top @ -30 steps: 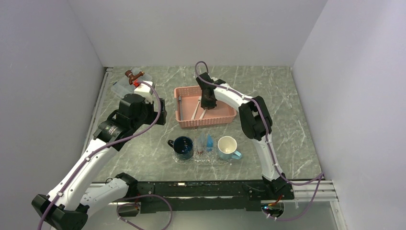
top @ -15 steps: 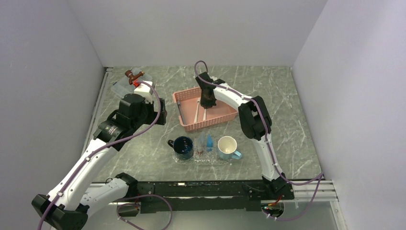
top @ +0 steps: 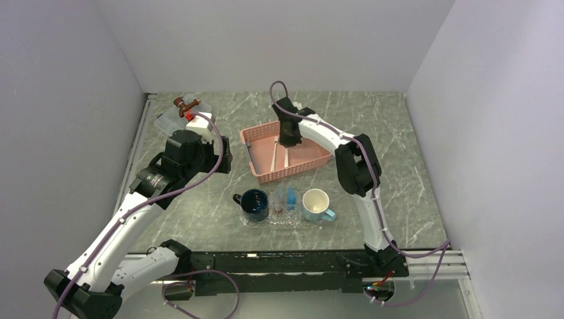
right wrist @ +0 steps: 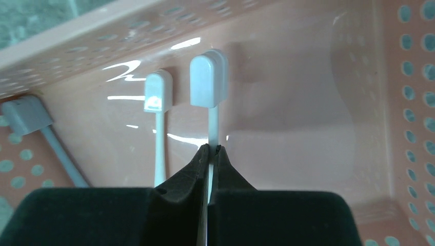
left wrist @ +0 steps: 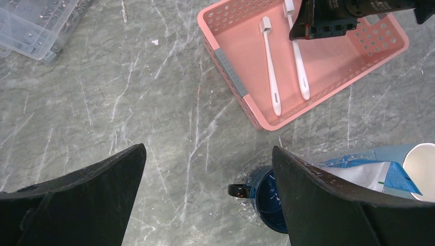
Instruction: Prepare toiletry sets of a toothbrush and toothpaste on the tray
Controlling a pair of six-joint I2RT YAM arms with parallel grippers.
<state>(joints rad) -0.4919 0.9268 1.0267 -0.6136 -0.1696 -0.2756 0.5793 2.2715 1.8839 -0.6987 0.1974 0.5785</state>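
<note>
Three whitish toothbrushes (left wrist: 271, 66) (left wrist: 299, 61) lie side by side in the pink basket (top: 311, 154). My right gripper (right wrist: 211, 148) reaches into the basket and is shut on the neck of the right-hand toothbrush (right wrist: 209, 84), just below its head. The other two toothbrushes lie free to its left. Two blue toothpaste tubes (top: 286, 197) lie on the clear tray (top: 279, 221), between two mugs. My left gripper (left wrist: 209, 151) hovers open and holds nothing, above the table left of the tray (left wrist: 245, 207).
A dark blue mug (top: 255, 204) and a white-lined light blue mug (top: 316, 204) stand on the tray's two ends. A clear lidded box (left wrist: 31, 25) sits at the back left. A grey strip (left wrist: 231, 72) runs along the basket's left wall.
My right gripper has shut on the toothbrush's neck. The basket has turned a little on the table, its front left corner swinging nearer. The left arm has not moved.
</note>
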